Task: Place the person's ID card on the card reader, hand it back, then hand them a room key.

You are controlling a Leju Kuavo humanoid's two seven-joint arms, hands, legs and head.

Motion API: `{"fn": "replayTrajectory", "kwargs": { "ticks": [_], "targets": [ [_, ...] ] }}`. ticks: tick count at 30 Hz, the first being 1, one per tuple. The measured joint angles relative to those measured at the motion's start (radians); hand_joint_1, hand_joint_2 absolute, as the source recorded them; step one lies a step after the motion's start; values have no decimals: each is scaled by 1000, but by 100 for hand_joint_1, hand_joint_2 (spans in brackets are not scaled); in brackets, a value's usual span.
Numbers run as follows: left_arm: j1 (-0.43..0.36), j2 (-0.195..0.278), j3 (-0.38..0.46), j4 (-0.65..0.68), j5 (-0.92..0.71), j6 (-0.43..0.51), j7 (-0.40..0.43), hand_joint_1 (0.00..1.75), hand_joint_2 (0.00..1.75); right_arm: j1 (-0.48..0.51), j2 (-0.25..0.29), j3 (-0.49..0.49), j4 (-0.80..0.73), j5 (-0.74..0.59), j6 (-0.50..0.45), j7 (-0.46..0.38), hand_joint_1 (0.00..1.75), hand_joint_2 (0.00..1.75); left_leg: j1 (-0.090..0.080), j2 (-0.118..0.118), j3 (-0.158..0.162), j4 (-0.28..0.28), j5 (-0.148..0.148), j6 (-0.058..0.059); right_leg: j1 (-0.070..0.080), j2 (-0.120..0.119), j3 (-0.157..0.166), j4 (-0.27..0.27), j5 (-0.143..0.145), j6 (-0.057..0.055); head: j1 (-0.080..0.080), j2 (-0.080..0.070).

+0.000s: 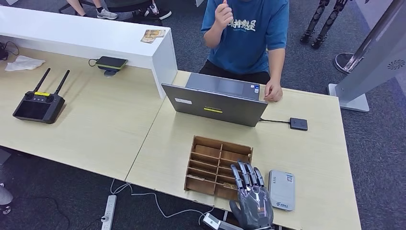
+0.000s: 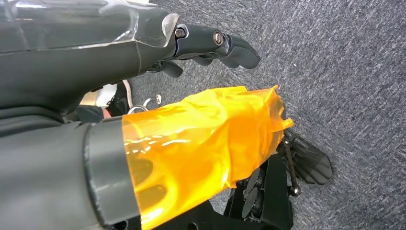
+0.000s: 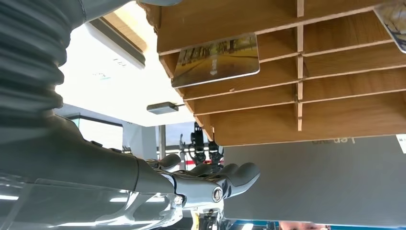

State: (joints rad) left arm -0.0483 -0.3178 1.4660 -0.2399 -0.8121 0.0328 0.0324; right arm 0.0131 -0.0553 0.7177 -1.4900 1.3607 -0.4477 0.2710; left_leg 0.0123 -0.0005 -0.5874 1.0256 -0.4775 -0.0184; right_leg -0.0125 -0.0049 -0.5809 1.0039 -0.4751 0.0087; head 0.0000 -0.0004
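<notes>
My right hand hovers over the near right corner of the wooden slotted box, fingers stretched out and holding nothing. Seen from the right wrist, its fingers lie flat, and a room key card printed with a tree-lined road stands in one slot of the box. The grey-white card reader lies flat just right of that hand, with nothing on it. A person in a blue shirt stands behind the laptop, one hand raised and closed, the other on the table. My left hand hangs over carpet, holding nothing.
A grey laptop stands open behind the box, its lid facing me. A small black box on a cable lies to its right. Cards rest on the white counter. A black remote controller sits on the left table.
</notes>
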Motion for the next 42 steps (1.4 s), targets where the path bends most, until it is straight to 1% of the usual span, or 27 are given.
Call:
{"fn": "replayTrajectory", "kwargs": {
  "ticks": [8, 28, 29, 30, 31, 32, 33, 34, 35, 37, 42],
  "targets": [
    [0, 0, 0, 0, -3, -3, 5, 0, 0, -30, -1, 14, 36, -15, 46, 12, 0, 175, 0, 0, 0, 0, 0, 0, 0, 0, 0, 0, 0, 0, 0, 0],
    [0, 0, 0, 0, 2, -3, 6, 0, 0, -37, -6, 24, 44, -37, 42, 19, 0, 175, 0, 0, 0, 0, 0, 0, 0, 0, 0, 0, 0, 0, 0, 0],
    [0, 0, 0, 0, 2, -3, 6, 0, 0, -37, -6, 24, 44, -38, 41, 18, 6, 175, 0, 0, 0, 0, 0, 0, 0, 0, 0, 0, 0, 0, 0, 0],
    [0, 0, 0, 0, 2, -3, 6, 0, 0, -37, -6, 24, 44, -39, 41, 18, 32, 175, 0, 0, 0, 0, 0, 0, 0, 0, 0, 0, 0, 0, 0, 0],
    [0, 0, 0, 0, 2, -3, 6, 0, 0, -37, -6, 24, 44, -39, 41, 18, 65, 175, 0, 0, 0, 0, 0, 0, 0, 0, 0, 0, 0, 0, 0, 0],
    [0, 0, 0, 0, 2, -3, 6, 0, 0, -37, -6, 24, 44, -39, 40, 17, 103, 175, 0, 0, 0, 0, 0, 0, 0, 0, 0, 0, 0, 0, 0, 0],
    [0, 0, 0, 0, 2, -3, 6, 0, 0, -37, -6, 24, 44, -41, 40, 16, 134, 175, 0, 0, 0, 0, 0, 0, 0, 0, 0, 0, 0, 0, 0, 0],
    [0, 0, 0, 0, 2, -3, 6, 0, 0, -36, -6, 24, 44, -43, 39, 15, 149, 175, 0, 0, 0, 0, 0, 0, 0, 0, 0, 0, 0, 0, 0, 0],
    [0, 0, 0, 0, 2, -3, 6, 0, 0, -36, -6, 24, 43, -47, 38, 13, 158, 175, 0, 0, 0, 0, 0, 0, 0, 0, 0, 0, 0, 0, 0, 0],
    [0, 0, 0, 0, 2, -3, 6, 0, 0, -36, -6, 24, 42, -53, 37, 10, 166, 175, 0, 0, 0, 0, 0, 0, 0, 0, 0, 0, 0, 0, 0, 0],
    [0, 0, 0, 0, 2, -3, 6, 0, 0, -36, -6, 24, 41, -59, 35, 7, 167, 175, 0, 0, 0, 0, 0, 0, 0, 0, 0, 0, 0, 0, 0, 0]
  ]
}}
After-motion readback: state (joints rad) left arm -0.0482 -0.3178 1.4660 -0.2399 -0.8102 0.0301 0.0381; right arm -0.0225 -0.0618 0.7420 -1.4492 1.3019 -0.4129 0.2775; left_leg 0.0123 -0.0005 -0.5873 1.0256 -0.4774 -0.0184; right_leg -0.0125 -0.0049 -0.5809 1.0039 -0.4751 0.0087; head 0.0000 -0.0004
